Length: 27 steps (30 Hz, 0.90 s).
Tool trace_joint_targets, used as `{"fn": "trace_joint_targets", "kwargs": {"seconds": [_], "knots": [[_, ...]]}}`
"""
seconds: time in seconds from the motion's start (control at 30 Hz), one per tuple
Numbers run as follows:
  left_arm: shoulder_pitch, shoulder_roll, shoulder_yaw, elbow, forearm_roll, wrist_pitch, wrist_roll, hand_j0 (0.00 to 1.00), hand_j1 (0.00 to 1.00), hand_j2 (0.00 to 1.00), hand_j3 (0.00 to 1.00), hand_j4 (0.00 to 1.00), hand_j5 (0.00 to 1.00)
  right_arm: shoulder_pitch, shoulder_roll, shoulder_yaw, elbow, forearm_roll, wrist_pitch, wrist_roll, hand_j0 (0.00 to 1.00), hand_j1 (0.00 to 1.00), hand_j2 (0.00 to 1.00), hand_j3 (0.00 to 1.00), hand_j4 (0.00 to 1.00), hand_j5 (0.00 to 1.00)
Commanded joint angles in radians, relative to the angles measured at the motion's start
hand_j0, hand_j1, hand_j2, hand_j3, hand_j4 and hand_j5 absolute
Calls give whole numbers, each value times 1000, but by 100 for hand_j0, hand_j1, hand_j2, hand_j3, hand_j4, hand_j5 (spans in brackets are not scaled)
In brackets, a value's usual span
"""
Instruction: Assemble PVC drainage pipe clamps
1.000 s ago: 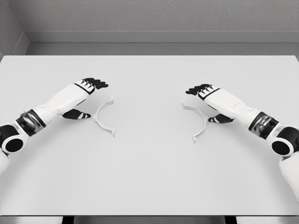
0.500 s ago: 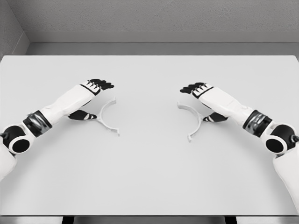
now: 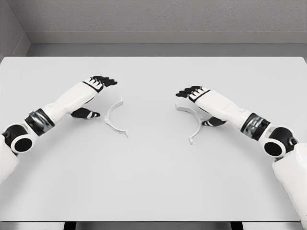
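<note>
Wide white table (image 3: 153, 191), grey textured wall (image 3: 158, 14) behind, corner at left, even light

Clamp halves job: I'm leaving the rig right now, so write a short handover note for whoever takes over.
Left hand: fingers extended, holding nothing, beside the left clamp half.
Right hand: fingers extended, holding nothing; the right clamp half lies just under and beside it.
Both halves lie flat on the white table, open sides facing each other, a clear gap between them.
Done: the halves face each other; nothing joined.
Left: close the gap and mate the two halves.
</note>
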<state>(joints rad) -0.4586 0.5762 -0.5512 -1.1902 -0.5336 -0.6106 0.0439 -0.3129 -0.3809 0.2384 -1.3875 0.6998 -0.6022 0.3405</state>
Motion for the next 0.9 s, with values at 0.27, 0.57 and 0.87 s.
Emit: {"fn": "trace_joint_targets", "kwargs": {"seconds": [0.27, 0.57, 0.87], "knots": [[-8, -32, -3, 34, 4, 0, 1, 100, 100, 100, 100, 100, 100, -3, 10, 21, -10, -8, 12, 2, 100, 100, 100, 100, 100, 100], [-6, -47, -4, 32, 4, 0, 1, 100, 100, 100, 100, 100, 100, -3, 40, 22, -31, -8, 12, 35, 100, 100, 100, 100, 100, 100], [-5, -79, -4, 30, -20, 0, 1, 100, 100, 100, 100, 100, 100, -38, 76, 65, -18, -6, 24, 37, 100, 100, 100, 100, 100, 100]]}}
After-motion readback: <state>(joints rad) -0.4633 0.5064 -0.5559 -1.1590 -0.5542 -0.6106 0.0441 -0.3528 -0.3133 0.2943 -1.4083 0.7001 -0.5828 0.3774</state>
